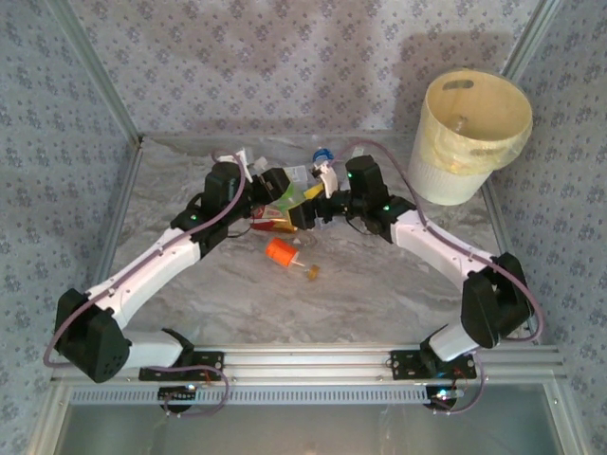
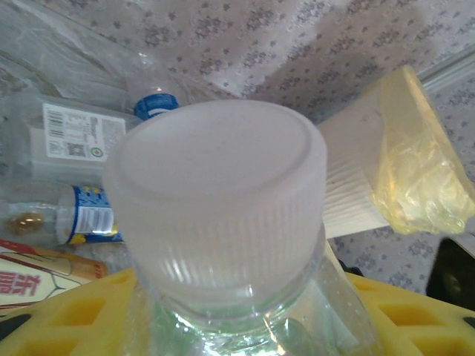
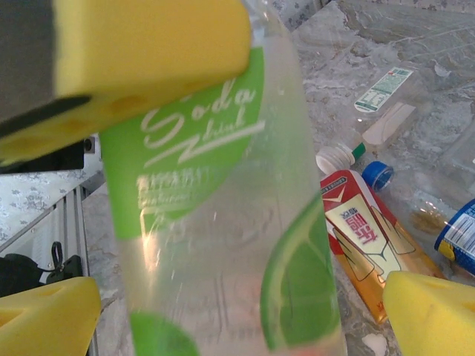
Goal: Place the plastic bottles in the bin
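A clear soda bottle with a green label [image 1: 287, 197] [image 3: 215, 222] hangs over the middle of the table. My left gripper [image 1: 275, 194] [image 2: 237, 326] is shut on it just below its white cap [image 2: 223, 200], with yellow pads [image 2: 74, 311] on both sides. My right gripper [image 1: 308, 204] [image 3: 237, 319] stands open around the bottle's lower body, with a gap at each fingertip [image 3: 44, 319]. Several more plastic bottles lie beneath: a red and yellow one [image 3: 364, 230], an orange one [image 1: 282, 252] and a blue-capped one [image 1: 324, 154]. The cream bin [image 1: 474, 133] [image 2: 386, 178] stands at the far right.
The two arms meet over the pile of bottles at the table's middle. The orange bottle has a small brown end. Metal frame rails [image 1: 313, 355] run along the near edge, and patterned walls close in the back and sides.
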